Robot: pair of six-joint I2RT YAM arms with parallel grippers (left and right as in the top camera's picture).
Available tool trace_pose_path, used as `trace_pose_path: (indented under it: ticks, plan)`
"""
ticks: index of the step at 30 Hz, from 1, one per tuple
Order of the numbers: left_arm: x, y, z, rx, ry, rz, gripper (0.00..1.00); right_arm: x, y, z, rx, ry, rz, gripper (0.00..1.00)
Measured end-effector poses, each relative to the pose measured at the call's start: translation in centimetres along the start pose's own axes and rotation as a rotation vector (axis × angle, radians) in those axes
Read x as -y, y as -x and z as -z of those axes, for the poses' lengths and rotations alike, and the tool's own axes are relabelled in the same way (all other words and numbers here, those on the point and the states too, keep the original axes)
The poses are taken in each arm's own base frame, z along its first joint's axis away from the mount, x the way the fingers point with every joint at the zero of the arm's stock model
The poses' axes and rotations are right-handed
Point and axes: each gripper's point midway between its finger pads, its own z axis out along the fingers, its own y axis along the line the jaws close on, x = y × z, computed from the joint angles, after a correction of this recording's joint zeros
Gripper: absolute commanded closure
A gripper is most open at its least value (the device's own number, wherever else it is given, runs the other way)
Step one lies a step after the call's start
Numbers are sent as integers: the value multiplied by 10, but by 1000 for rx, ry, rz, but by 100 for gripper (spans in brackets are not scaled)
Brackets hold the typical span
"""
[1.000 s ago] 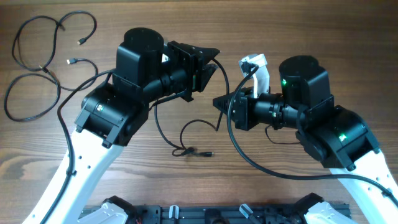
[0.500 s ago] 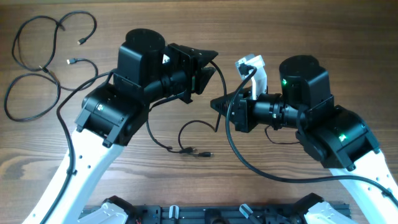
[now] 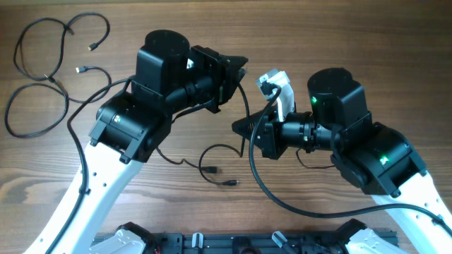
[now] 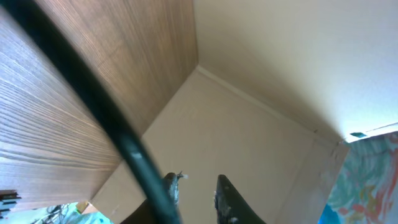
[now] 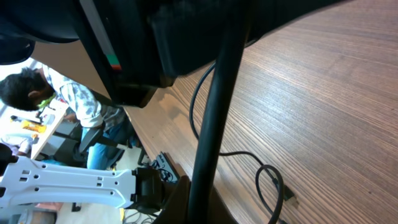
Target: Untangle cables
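— Two grippers meet near the middle of the overhead frame. What does the right gripper (image 3: 240, 128) have?
— Its jaws are closed tight on the centre cable (image 3: 248, 106), which rises straight from its tips in the right wrist view.
— And the left gripper (image 3: 239, 70)?
— It sits upper centre, with its tips narrowly apart. The cable blurs past one finger (image 4: 171, 186), but whether it is gripped cannot be told.
— Anything below them?
— A thin loop (image 3: 212, 149) with a small plug (image 3: 229, 183) lies on the table (image 3: 339, 28) at lower centre.
— The other cables (image 3: 42, 77)?
— They lie in loose curls at upper left, well apart from both grippers.
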Motion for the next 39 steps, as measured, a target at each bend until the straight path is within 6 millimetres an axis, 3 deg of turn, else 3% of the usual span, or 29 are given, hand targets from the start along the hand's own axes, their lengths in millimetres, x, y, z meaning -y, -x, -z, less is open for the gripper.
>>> trace_pose_path:
  ticks: [5,11,12,15,16,18,26,32,39]
  plan:
    - [-2,6,0,32,6,4,96,2,1,1,10,-16,1,96]
    - [-3,9,0,51,8,-1,96,9,4,2,30,-61,-25,95]
    - [-3,10,0,57,8,-10,96,10,4,3,30,-64,-29,91]
    - [-2,16,1,89,4,-91,96,16,2,3,27,-99,-53,50]
    - [-1,18,1,101,3,-127,96,21,0,4,24,-122,-73,32]
    - [0,22,1,126,7,-258,96,44,-8,8,23,-254,-172,7]
    - [14,18,15,156,-21,-715,96,73,-12,19,61,-426,-283,0]
    - [38,-10,74,189,-158,-918,96,83,-11,24,97,-486,-334,0]
    - [56,-28,135,276,-297,-969,96,87,-15,26,93,-509,-375,0]
